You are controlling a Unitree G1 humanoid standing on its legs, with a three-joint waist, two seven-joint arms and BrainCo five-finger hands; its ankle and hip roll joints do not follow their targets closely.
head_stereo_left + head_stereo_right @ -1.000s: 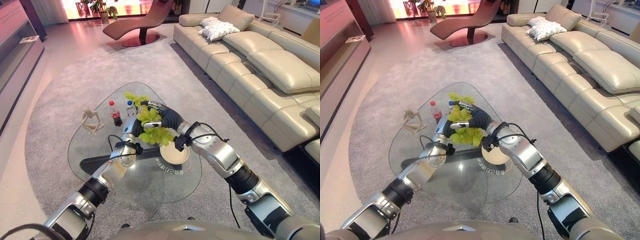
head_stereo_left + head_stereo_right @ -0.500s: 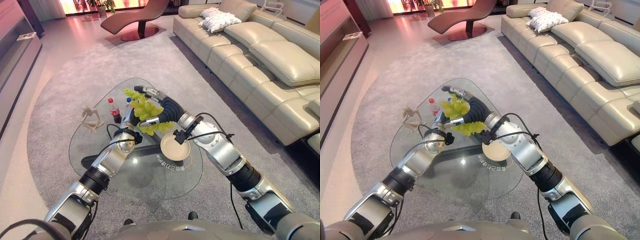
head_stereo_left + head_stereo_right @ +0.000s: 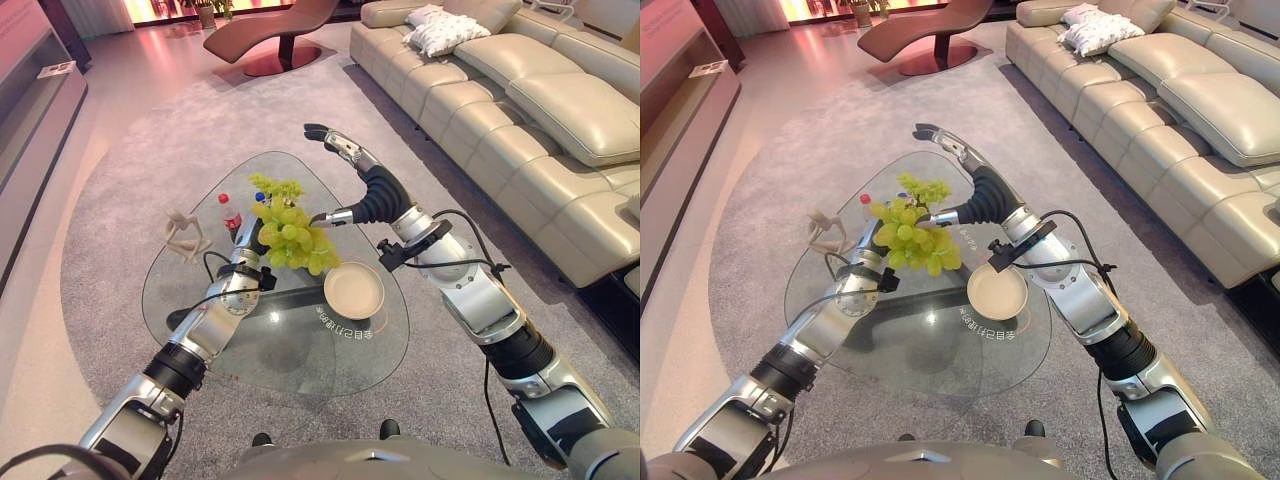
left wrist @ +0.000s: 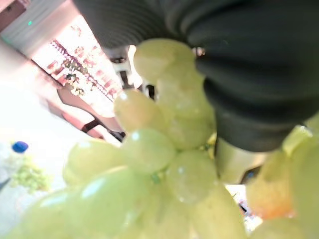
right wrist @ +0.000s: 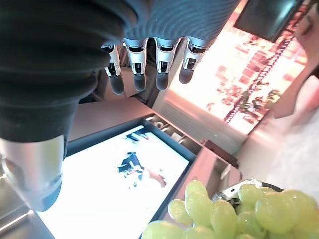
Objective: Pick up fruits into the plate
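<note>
A bunch of green grapes [image 3: 290, 240] hangs well above the glass table, left of the cream plate [image 3: 353, 290]. My left hand [image 3: 245, 262] holds it from the left. In the left wrist view the grapes [image 4: 149, 164] press right against the hand's dark cover. My right hand [image 3: 375, 192] is raised above and to the right of the bunch, open, with straight fingers [image 5: 144, 74] and nothing in it. The plate is bare. A second, smaller green bunch [image 3: 275, 187] lies further back on the table.
The rounded glass table [image 3: 200, 340] also carries a red-capped cola bottle [image 3: 230, 212], a blue-capped bottle [image 3: 258, 200] and a pale figurine [image 3: 185, 235]. A beige sofa [image 3: 520, 110] runs along the right, and a brown lounge chair [image 3: 270, 35] stands at the back.
My right hand has left the grape bunch and risen to the upper right. The bunch stays at my left hand. The camera has shifted slightly.
</note>
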